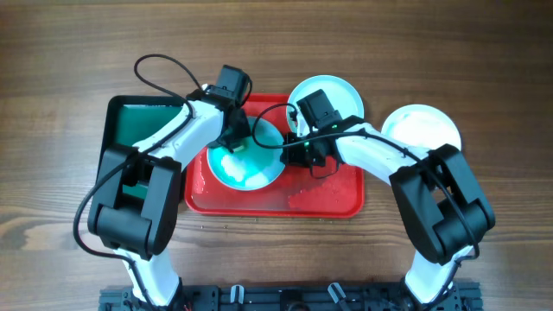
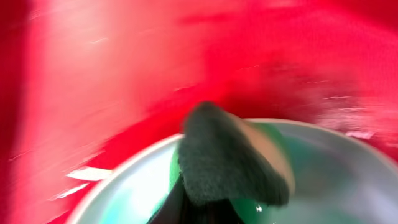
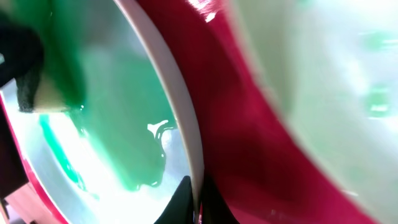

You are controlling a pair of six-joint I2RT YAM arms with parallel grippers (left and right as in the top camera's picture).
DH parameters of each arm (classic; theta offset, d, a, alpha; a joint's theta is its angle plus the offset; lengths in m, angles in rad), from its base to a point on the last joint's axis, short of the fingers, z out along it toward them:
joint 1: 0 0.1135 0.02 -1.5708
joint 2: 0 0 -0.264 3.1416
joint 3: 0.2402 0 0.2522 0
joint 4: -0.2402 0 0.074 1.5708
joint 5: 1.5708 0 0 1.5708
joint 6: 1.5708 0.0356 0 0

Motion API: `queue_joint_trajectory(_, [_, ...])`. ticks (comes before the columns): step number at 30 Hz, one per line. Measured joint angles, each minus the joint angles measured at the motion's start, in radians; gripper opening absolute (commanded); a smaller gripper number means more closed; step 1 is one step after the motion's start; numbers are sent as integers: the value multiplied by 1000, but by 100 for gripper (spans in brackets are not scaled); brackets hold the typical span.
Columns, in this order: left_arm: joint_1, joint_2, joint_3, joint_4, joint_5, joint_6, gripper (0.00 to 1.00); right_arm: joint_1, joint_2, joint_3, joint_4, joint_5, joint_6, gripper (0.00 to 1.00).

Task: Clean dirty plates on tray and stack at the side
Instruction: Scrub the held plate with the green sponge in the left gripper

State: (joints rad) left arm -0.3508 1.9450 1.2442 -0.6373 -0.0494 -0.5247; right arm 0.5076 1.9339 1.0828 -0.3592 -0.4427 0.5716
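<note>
Foam sponge with coarse dark face rests on glossy round plate.

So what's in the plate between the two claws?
The plate holds liquid with green reflections and a dark sponge gripped by the left claw. What lies under the sponge is covered.

White-shelled arms carry bulky black joint housings (thin black cables loop alongside).

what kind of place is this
Probably a robot lab bench, not a kitchen: a mounting rail at a wood-grain table, a red tray holding a wet plate, a sponge in the left end effector.
</note>
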Motion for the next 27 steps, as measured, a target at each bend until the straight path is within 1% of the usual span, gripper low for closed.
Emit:
queue_joint_trajectory(3, [-4,6,-1,63,167,54,4,-9,0,0,-2,2,7,4])
queue_joint_trajectory(6, [-51,13,-2,35,327,126,4,-9,0,0,-2,2,6,4])
queue_joint_trajectory(10, [-115,16,-2,-90,429,245,4,-8,0,0,-3,1,-2,4])
queue_joint_trajectory(12, [-124,17,-2,-138,460,333,4,-4,0,0,-19,-12,-5,4])
queue_joint_trajectory(15, [-122,19,0,-244,481,413,4,2,0,0,-21,-17,-13,4])
queue_joint_trajectory(18, [-116,19,-2,-330,460,480,4,8,0,0,-21,-21,-20,4])
queue_joint_trajectory(21, [-96,19,-2,-364,370,468,4,10,0,0,-18,-22,-19,4])
queue_joint_trajectory(22, [-88,19,-2,-370,342,449,4,11,0,0,-14,-22,-19,4])
queue_joint_trajectory(24, [-62,15,0,-385,256,371,4,13,0,0,-9,-22,-19,4])
queue_joint_trajectory(27, [-8,3,2,-385,74,217,4,14,0,0,-6,-22,-16,4])
